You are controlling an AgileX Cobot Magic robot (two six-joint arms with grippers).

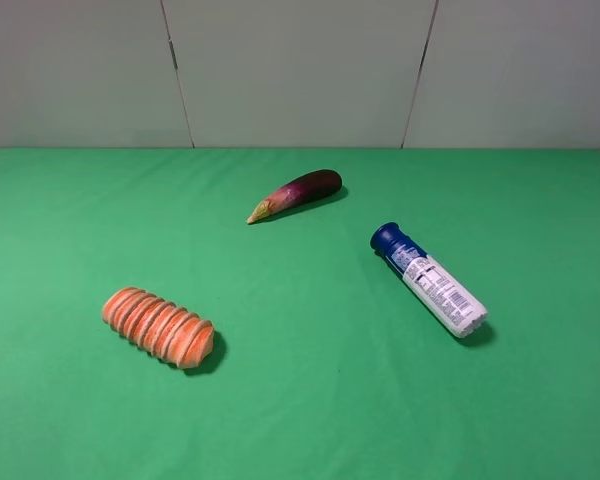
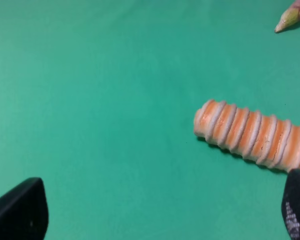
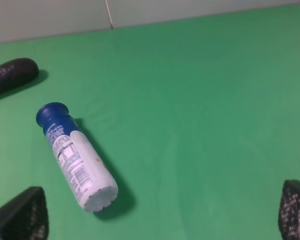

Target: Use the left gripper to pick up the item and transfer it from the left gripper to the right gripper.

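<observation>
- Nearest, in the left wrist view, the left pincer (image 2: 162, 210) stands spread wide, its two black fingertips (image 2: 20, 210) at opposite edges with only bare green cloth between them; it holds nothing.
- The right pincer (image 3: 162, 212) is spread wide too, its textured fingertips (image 3: 295, 210) far apart over the cloth and holding nothing.
- Neither pincer shows in the high view.
- The orange ribbed loaf (image 1: 158, 327) lies on its side on the near left of the green worktop (image 1: 310, 400); in the left wrist view one pincer tip overlaps its near end.
- The spray can (image 1: 429, 280) lies flat on the right side of the worktop, well apart from the loaf, blue cap toward the back and white base toward the front, slanted.
- From the right wrist camera the can lies ahead of the pincer, touching neither fingertip.
- Farther back, near the middle, the purple eggplant (image 1: 298, 194) lies on the cloth, apart from the can's cap.
- A pale panelled wall (image 1: 300, 70) closes the back.
</observation>
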